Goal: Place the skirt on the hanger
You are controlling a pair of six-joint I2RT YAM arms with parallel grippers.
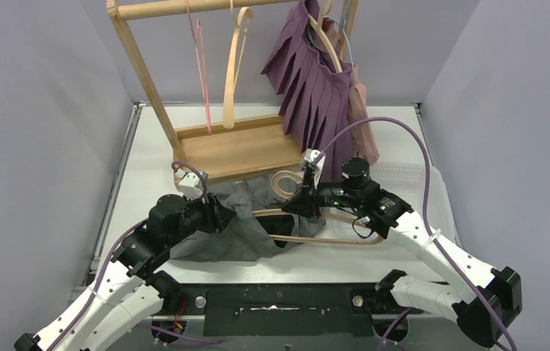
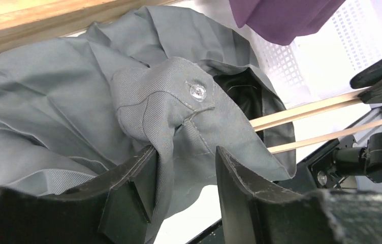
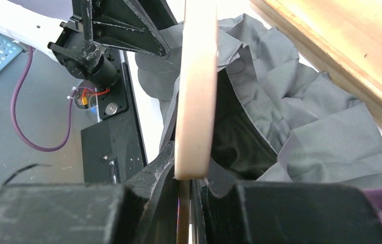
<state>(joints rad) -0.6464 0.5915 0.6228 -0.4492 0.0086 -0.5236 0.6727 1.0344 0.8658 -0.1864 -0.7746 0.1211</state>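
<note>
Between the two grippers, on the surface just in front of the wooden rack's base [image 1: 235,150], the grey skirt [image 1: 246,219] lies crumpled, with its waist opening gaping toward the right gripper [image 1: 303,201]. The waistband tab with its snap [image 2: 197,91] droops directly ahead of the left gripper [image 2: 184,152]. That gripper's jaws stand spread. The cloth brushes the inner face of one finger and hangs clear of the other, so nothing is pinched.

The right gripper is pressed together on the wooden hanger [image 3: 196,76], clamping it edge-on. From that grip the hanger's thin bars [image 2: 300,109] run forward into the dark mouth of the waist. How deep they reach inside the cloth is hidden.

This looks like the threading step, with the hanger partly entered and the skirt not yet carried on it. The next move seems to call for the left gripper to take a fresh hold on the waistband near the snap and draw it over the hanger's arm, while the right gripper keeps the hanger level. Loose folds could slide off otherwise.

Beyond the right gripper, a purple skirt [image 1: 316,95] hangs from the rack's rail.
</note>
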